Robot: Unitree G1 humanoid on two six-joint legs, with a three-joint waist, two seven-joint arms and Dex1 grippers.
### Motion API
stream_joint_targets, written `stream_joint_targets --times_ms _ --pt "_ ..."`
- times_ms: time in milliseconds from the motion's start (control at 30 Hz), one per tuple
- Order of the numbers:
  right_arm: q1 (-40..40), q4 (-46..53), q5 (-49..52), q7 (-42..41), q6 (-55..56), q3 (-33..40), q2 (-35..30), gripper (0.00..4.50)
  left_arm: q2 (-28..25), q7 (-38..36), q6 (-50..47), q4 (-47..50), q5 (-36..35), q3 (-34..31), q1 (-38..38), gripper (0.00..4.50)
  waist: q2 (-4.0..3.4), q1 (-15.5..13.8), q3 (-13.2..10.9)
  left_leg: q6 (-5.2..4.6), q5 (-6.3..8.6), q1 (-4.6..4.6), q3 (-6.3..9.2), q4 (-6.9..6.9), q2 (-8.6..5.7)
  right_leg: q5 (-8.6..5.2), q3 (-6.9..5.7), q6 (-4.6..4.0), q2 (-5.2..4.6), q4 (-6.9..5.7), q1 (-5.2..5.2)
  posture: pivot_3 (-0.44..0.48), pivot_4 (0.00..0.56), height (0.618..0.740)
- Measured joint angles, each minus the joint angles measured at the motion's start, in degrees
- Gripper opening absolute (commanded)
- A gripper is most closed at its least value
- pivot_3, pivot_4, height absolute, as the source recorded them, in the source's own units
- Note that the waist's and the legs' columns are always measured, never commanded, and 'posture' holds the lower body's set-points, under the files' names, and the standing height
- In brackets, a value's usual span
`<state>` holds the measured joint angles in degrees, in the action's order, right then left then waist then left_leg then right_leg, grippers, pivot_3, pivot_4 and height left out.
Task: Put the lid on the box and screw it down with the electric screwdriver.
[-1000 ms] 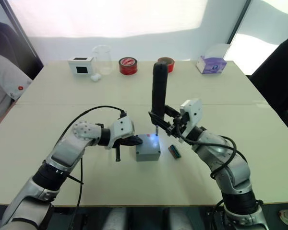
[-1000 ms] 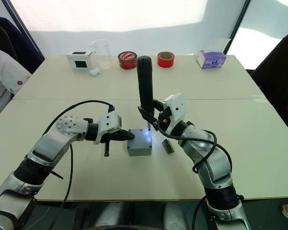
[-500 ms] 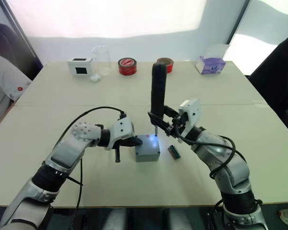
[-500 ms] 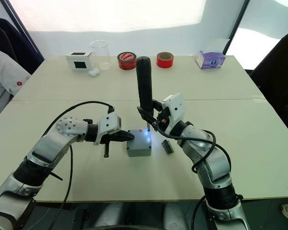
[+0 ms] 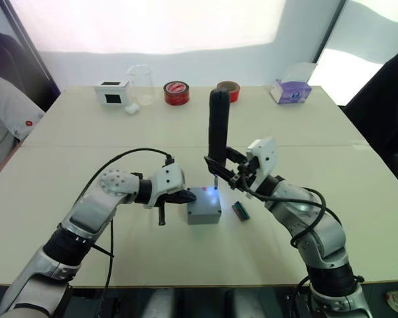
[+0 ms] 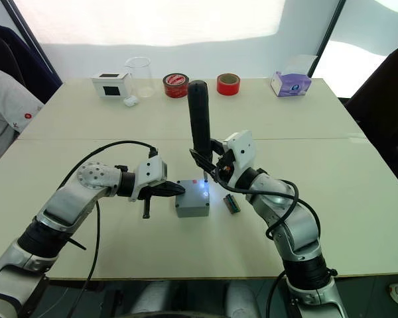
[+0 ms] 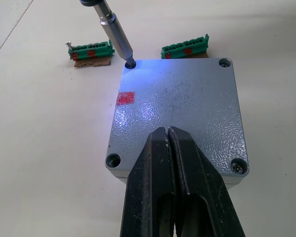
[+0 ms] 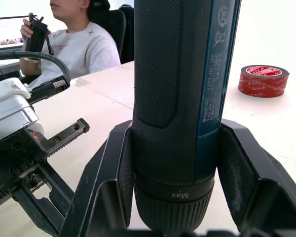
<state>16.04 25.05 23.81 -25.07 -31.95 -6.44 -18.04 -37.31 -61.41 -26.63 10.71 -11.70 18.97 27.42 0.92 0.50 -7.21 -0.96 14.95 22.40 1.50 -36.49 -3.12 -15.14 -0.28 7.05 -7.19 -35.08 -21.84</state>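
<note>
Driving a corner screw with the lid seated on the box, mid-counter.

Our right pincer clamped the electric screwdriver upright, bit in the corner hole; our left pincer, pressed together, braced the lid. We judged a plumb bit and steady downward pressure mattered most.

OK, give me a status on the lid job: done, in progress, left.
Done: the lid sits on the box. In progress: the right claw holds the electric screwdriver upright, bit in one corner hole, while the shut left claw rests on the lid. Left: three other corners show screws, tightness unclear.
</note>
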Motion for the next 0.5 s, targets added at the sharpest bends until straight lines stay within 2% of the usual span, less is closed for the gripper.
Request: stream_joint_targets --times_ms 333,500 --pt "-0.82 1.33 1.03 -1.95 -0.03 0.96 -1.72 1.77 -0.24 0.31 -0.25 1.20 -0.01 -0.05 -0.64 0.00 0.04 -0.15 0.04 0.00 0.00 -0.03 0.00 0.25 0.00 -0.05 -0.04 -0.07 -0.07 0.15 -0.01 0.000 0.150 0.740" --pt "0.80 3.29 4.76 -4.07 -3.40 3.88 -5.63 1.77 -0.17 0.34 -0.03 1.53 -0.06 -0.04 -0.70 0.00 -0.23 -0.36 -0.27 0.00 0.00 0.07 -0.01 0.26 -0.01 -0.05 -0.07 -0.07 -0.12 0.22 -0.09 0.000 0.150 0.740"
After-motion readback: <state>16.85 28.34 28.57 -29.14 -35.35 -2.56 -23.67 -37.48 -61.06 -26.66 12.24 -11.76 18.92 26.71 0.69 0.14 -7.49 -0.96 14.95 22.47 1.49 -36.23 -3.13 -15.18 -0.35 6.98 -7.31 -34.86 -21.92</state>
